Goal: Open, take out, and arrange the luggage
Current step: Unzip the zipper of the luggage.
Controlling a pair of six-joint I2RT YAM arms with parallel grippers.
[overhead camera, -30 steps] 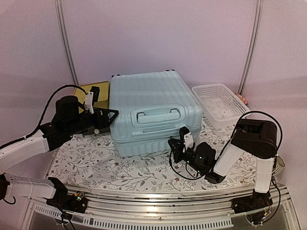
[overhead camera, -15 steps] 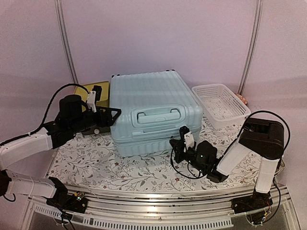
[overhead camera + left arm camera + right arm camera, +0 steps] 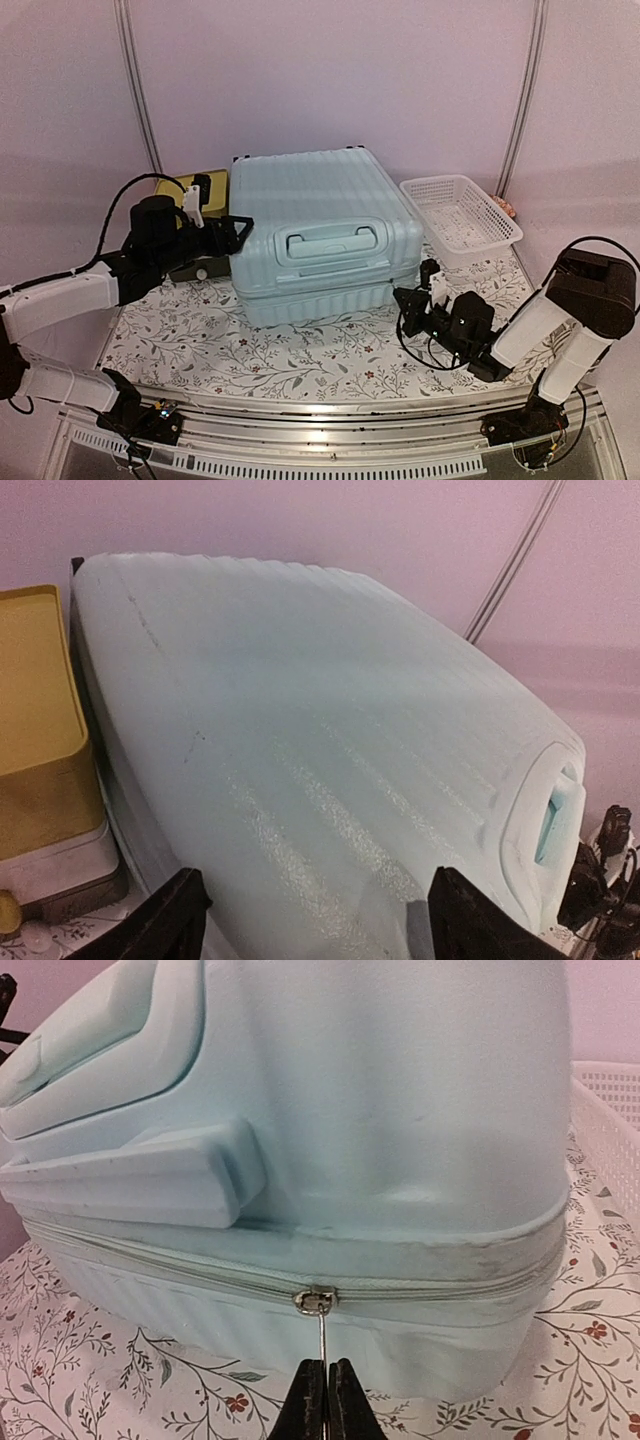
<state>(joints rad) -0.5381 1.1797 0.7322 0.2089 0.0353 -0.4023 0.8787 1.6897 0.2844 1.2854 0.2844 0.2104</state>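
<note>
Shut and flat at mid-bench (image 3: 200, 345), the luggage (image 3: 315, 235) looks stiff, bulky and slick, best worked by its thin zip pull (image 3: 319, 1305) at 5 o'clock, which the right hand (image 3: 325, 1392) pinches; the left hand (image 3: 228, 237) gapes at its 9 o'clock side.

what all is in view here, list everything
luggage: one, pale mint-blue, lying flat in the middle of the table, zip partly open
zipper pull: one, silver, on the near side seam of the luggage
basket: one, white lattice, to the right of the luggage
box: one, yellow top, behind the luggage's left corner
tablecloth: one, white with a floral print, covering the table
left gripper: one, black, open, at the left side of the luggage
right gripper: one, black, shut on the zipper pull at the near right of the luggage
</note>
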